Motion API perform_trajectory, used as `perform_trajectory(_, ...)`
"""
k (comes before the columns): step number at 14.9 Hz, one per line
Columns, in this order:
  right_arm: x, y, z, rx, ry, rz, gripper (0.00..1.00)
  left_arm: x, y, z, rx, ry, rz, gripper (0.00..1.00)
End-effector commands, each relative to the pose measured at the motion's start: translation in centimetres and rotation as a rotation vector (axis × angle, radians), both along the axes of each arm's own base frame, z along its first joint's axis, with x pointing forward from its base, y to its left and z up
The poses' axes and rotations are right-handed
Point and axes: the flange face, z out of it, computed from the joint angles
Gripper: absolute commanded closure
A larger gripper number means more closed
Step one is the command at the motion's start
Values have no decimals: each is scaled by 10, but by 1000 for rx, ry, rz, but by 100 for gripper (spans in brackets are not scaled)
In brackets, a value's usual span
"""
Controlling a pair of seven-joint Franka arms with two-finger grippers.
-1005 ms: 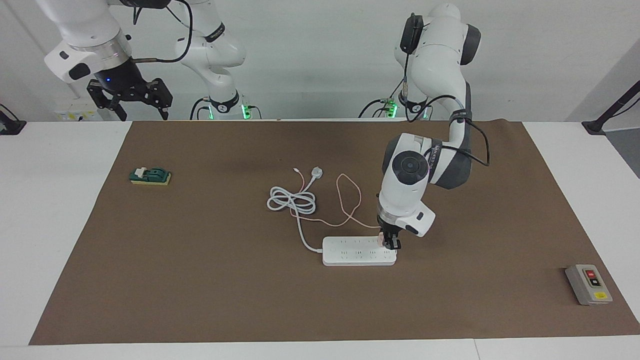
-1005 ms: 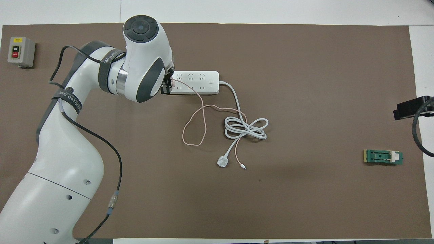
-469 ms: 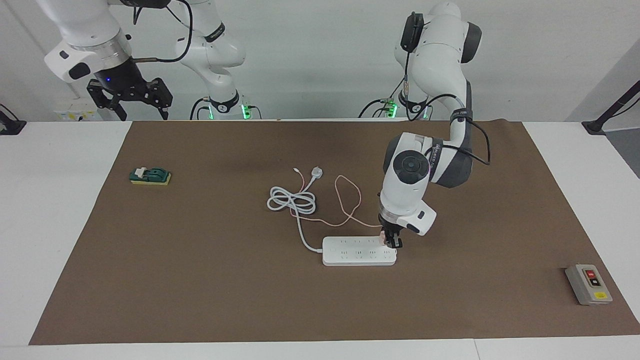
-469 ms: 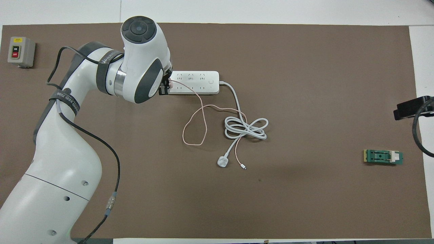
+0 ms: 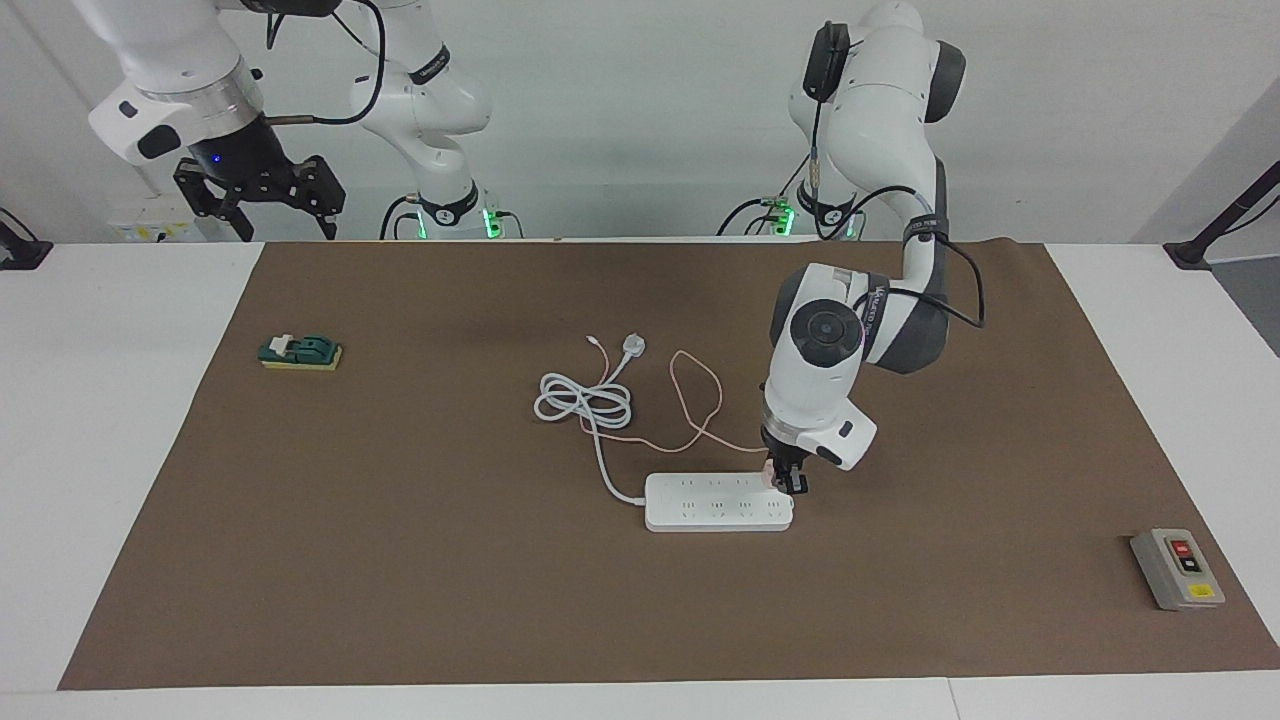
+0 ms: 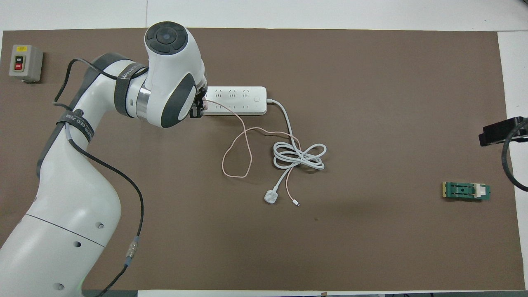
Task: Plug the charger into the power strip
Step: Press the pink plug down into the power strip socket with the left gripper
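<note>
The facing view is showing the left gripper (image 5: 789, 483) clenching the charger (image 5: 769, 477) at the power strip (image 5: 715, 503) end directly below it; overhead, the fingertips and the pink plug are showing too. The right gripper (image 5: 262, 200) is waiting, released, raised.

One charger (image 5: 768, 476); one power strip (image 5: 715, 503)

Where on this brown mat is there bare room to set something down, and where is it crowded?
Bare: between the green switch block and the coiled white cord; also between the power strip and the grey button box. Crowded: cord, pink cable and left pincer at the strip.
</note>
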Motion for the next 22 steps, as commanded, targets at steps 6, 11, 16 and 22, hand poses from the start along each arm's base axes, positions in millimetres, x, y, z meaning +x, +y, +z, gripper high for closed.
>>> perform_trajectory(6,-5,0,0,-1,-10,-12,0,-4,2,-1,-4,-36,-42,100)
perform_trajectory(11,-5,1,0,-2,-10,-10,0,-5,3,-4,-2,-28,-43,100)
perform_trajectory(16,-5,0,1,-2,-13,-13,0,-6,3,-5,-3,-22,-49,100)
perform_trajectory(22,-4,0,0,-2,-12,-13,0,-8,2,-5,-6,-20,-56,100)
